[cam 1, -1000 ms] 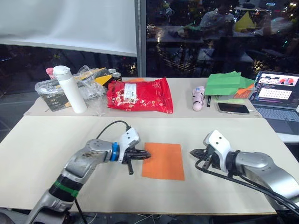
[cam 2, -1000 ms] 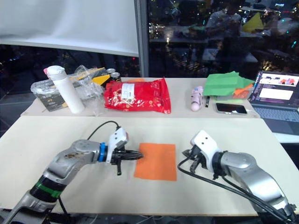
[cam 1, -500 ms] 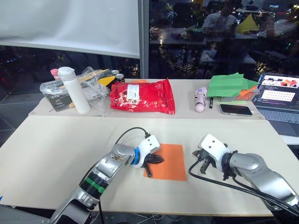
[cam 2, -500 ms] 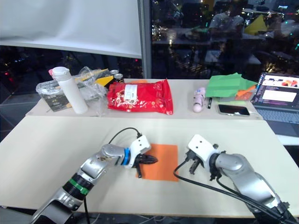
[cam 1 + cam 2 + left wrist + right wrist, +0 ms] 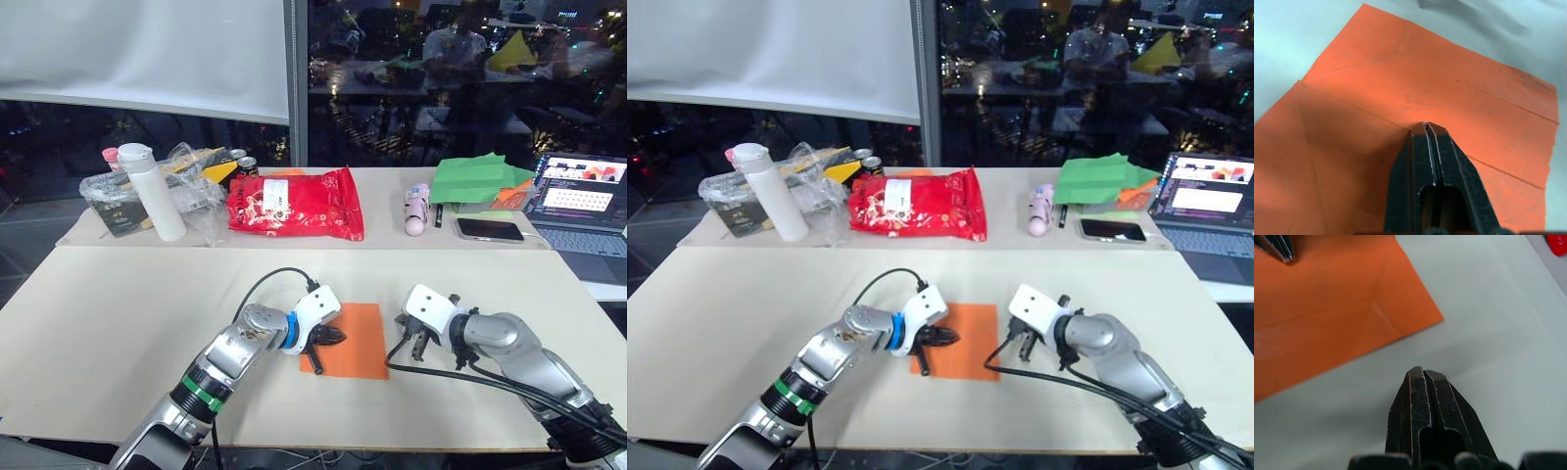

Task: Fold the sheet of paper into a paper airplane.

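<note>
The orange sheet of paper (image 5: 359,339) lies flat and unfolded on the pale table (image 5: 118,313), marked with several crease lines (image 5: 1400,93). My left gripper (image 5: 336,337) is shut, and its tips (image 5: 1426,126) are at about the middle of the sheet. My right gripper (image 5: 405,323) is shut too. It hovers over bare table just right of the sheet's right edge, with the sheet's corner (image 5: 1425,316) a little ahead of its tips (image 5: 1422,371). The right wrist view also catches the left gripper (image 5: 1276,247) on the paper.
Along the back table stand a white bottle (image 5: 152,191), a clear plastic bag of items (image 5: 186,181), a red packet (image 5: 294,203), a pink object (image 5: 416,209), green folded paper (image 5: 475,179), a phone (image 5: 488,228) and an open laptop (image 5: 583,196).
The camera has shifted. My left gripper has moved from the sheet's left edge onto the paper. My right gripper has come closer to the sheet's right edge.
</note>
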`<state>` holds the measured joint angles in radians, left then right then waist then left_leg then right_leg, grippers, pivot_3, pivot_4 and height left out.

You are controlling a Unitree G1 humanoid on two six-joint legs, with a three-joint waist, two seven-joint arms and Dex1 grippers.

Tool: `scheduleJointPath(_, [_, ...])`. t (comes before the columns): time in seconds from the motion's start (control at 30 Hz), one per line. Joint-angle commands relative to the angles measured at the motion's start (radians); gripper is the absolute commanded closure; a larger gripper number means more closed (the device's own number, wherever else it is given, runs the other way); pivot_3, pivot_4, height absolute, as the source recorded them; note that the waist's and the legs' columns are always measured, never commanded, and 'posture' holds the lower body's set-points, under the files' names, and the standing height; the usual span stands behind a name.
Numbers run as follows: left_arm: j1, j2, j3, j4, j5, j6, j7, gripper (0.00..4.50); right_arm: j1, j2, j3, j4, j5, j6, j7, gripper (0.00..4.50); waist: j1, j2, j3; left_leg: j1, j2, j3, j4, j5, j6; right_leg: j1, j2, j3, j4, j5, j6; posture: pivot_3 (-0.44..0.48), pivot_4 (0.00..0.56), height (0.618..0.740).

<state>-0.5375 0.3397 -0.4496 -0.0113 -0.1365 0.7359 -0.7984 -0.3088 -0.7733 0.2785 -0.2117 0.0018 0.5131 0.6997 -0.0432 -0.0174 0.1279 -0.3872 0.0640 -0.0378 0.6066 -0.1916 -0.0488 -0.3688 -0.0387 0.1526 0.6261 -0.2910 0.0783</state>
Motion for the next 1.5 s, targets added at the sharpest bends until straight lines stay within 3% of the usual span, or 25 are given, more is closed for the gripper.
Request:
scheduleJointPath(0.03, [0.029, 0.016, 0.036, 0.031, 0.027, 0.027, 0.057, 4.5, -0.035, 0.018, 0.028, -0.001, -0.028, -0.029, 0.032, 4.48, -0.002, 0.0, 0.0, 0.0, 0.0, 0.0, 0.0, 0.0, 0.0, 0.0, 0.0, 0.0, 0.0, 0.0, 0.0, 0.0, 0.15, 0.712])
scheduleJointPath(0.27, [0.079, 0.06, 0.066, -0.027, -0.02, 0.071, 0.022, 4.5, 0.024, -0.04, -0.013, -0.117, 0.036, 0.068, 0.144, 4.48, -0.001, 0.0, 0.0, 0.001, 0.0, -0.001, 0.0, 0.0, 0.001, 0.0, 0.001, 0.0, 0.001, -0.001, 0.001, 0.0, 0.15, 0.712])
scheduleJointPath(0.53, [0.091, 0.052, 0.024, 0.008, 0.005, 0.033, 0.018, 4.5, 0.098, -0.061, -0.01, -0.216, 0.073, 0.11, 0.194, 4.48, -0.003, 0.0, -0.004, 0.002, 0.0, -0.001, 0.0, -0.001, 0.002, 0.001, 0.001, 0.0, 0.001, -0.001, 0.001, 0.0, 0.15, 0.712])
scheduleJointPath(0.73, [0.083, 0.035, 0.021, 0.022, 0.008, 0.025, 0.025, 4.5, 0.012, -0.064, -0.001, -0.09, -0.052, 0.038, 0.112, 4.48, 0.0, 0.0, -0.004, 0.002, -0.001, -0.001, 0.001, -0.001, 0.002, 0.001, 0.0, 0.0, 0.0, -0.001, 0.001, 0.0, 0.15, 0.712])
scheduleJointPath(1.13, [0.072, 0.006, 0.044, 0.049, 0.002, 0.023, 0.036, 4.5, -0.162, 0.053, 0.096, 0.22, -0.138, -0.17, 0.162, 4.48, 0.001, 0.0, -0.005, 0.003, -0.001, -0.001, 0.001, -0.002, 0.002, 0.003, 0.0, 0.0, 0.0, -0.001, 0.001, 0.0, 0.15, 0.712])
scheduleJointPath(1.5, [0.089, 0.011, 0.063, 0.045, 0.002, 0.023, 0.05, 4.5, -0.173, 0.159, -0.015, 0.196, 0.011, -0.143, 0.235, 4.48, -0.002, -0.001, -0.006, 0.004, -0.001, -0.002, 0.001, -0.002, 0.002, 0.004, 0.0, -0.001, 0.001, -0.001, 0.001, 0.0, 0.15, 0.712])
